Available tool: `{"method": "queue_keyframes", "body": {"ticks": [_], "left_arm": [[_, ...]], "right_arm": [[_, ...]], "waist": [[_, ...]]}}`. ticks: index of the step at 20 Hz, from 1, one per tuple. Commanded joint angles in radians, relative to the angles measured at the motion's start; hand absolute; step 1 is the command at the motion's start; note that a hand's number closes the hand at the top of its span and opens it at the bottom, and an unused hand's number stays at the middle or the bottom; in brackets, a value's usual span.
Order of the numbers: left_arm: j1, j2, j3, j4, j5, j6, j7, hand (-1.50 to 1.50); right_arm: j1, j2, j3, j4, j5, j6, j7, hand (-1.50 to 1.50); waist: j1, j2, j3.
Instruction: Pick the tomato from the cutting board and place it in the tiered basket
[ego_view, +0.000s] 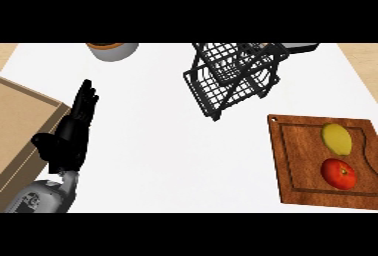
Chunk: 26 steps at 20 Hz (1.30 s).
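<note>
A red tomato lies on the wooden cutting board at the lower right, just below a yellow lemon. The black wire tiered basket stands at the top centre of the white counter, up and left of the board. My left hand rests open at the left side, fingers straight and pointing up, far from the tomato and holding nothing. My right hand does not show in this view.
A wooden box sits at the left edge, beside my left hand. A grey bowl with an orange-brown rim stands at the top left. A dark object lies behind the basket.
</note>
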Motion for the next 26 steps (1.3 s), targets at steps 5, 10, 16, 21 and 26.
{"method": "queue_keyframes", "body": {"ticks": [5,10,16,21,26], "left_arm": [[0.023,-0.068,-0.032,0.050,-0.042,0.005,-0.081,0.00],[0.007,-0.050,-0.016,0.029,-0.031,0.003,-0.046,0.00],[0.043,-0.073,-0.051,0.036,-0.053,0.004,-0.076,0.00],[0.057,-0.072,-0.033,0.039,-0.057,-0.003,-0.102,0.00],[-0.001,-0.078,-0.005,0.076,-0.068,-0.030,-0.086,0.00]], "right_arm": [[0.259,-0.235,-0.271,0.100,-0.172,0.520,-0.014,-1.50],[0.367,-0.429,-0.397,0.009,0.183,0.551,-0.064,-1.50],[0.403,-0.557,-0.522,-0.207,0.510,0.458,-0.061,-1.50],[0.476,-0.526,-0.541,-0.458,0.641,0.394,0.057,-1.50],[0.481,-0.459,-0.495,-0.650,0.644,0.364,0.298,-1.50]], "waist": [[0.030,0.007,-0.006],[-0.006,0.002,-0.008],[0.023,0.003,-0.009],[0.039,0.004,-0.010],[0.061,0.010,-0.008]]}}
